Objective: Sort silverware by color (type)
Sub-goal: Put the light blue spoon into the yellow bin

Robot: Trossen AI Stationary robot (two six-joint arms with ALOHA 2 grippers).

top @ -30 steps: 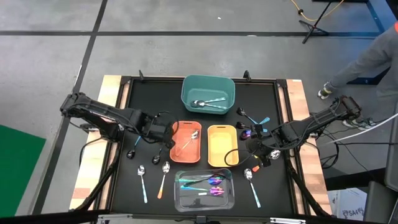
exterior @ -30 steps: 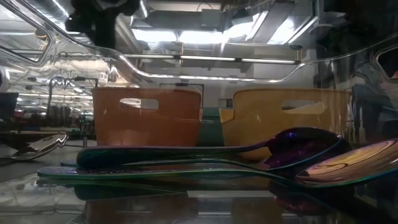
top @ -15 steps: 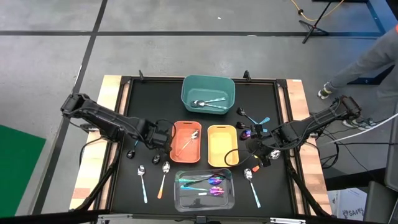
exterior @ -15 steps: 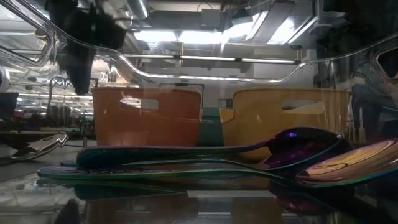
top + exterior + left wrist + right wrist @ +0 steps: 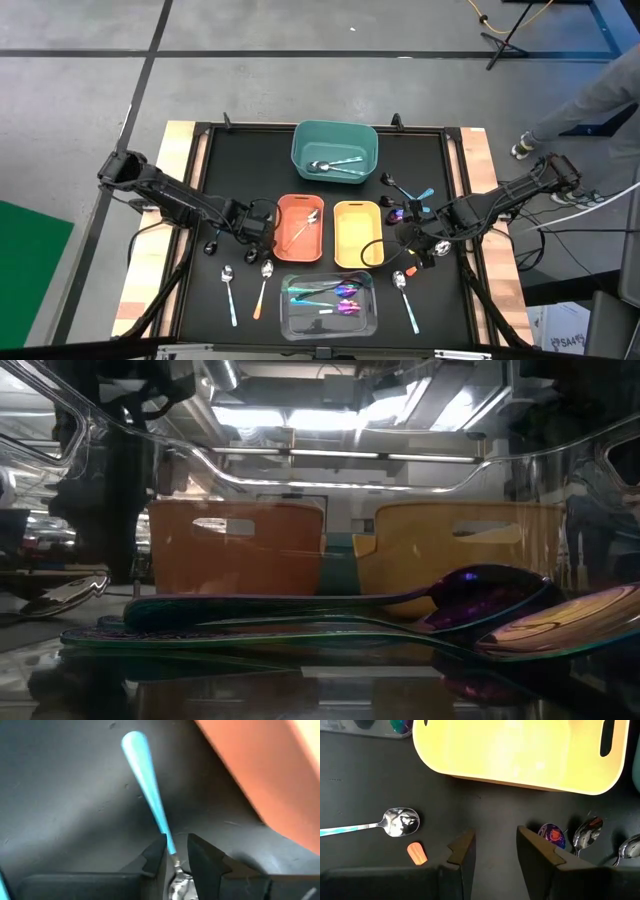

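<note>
- High view: my left hand [image 5: 262,231] is down at the table [image 5: 250,150], just beside the orange bin's [image 5: 299,228] left wall.
- Left wrist view: my left hand [image 5: 175,856] is part open around the thin neck of a teal-handled spoon [image 5: 147,785], one finger [image 5: 155,857] on each side; the teal handle points away from the fingers over the dark mat, and the bowl shows between the fingers. The orange bin's [image 5: 260,775] wall runs close beside it.
- High view: my right hand [image 5: 415,238] is low over the table, just right of the yellow bin [image 5: 357,234].
- Right wrist view: my right hand [image 5: 495,847] is spread, with bare mat between the fingers and nothing held. Near it lie a silver spoon with a teal handle [image 5: 395,822], an orange handle tip [image 5: 417,853], and a purple spoon bowl [image 5: 551,834] next to two silver bowls, all close to the yellow bin [image 5: 520,755].
- High view: the teal bin [image 5: 335,150] at the back holds silver spoons [image 5: 335,166]; the orange bin holds one spoon [image 5: 303,226].
- The clear bin [image 5: 330,304] at the front holds the iridescent spoons [image 5: 335,294]; in the low view, iridescent spoons [image 5: 400,610] lie stacked flat.
- Loose on the table: two spoons [image 5: 232,290] left of the clear bin, one more [image 5: 404,296] to its right, and a small cluster [image 5: 405,200] right of the yellow bin.
- A person's grey trouser leg shows at the right edge.
</note>
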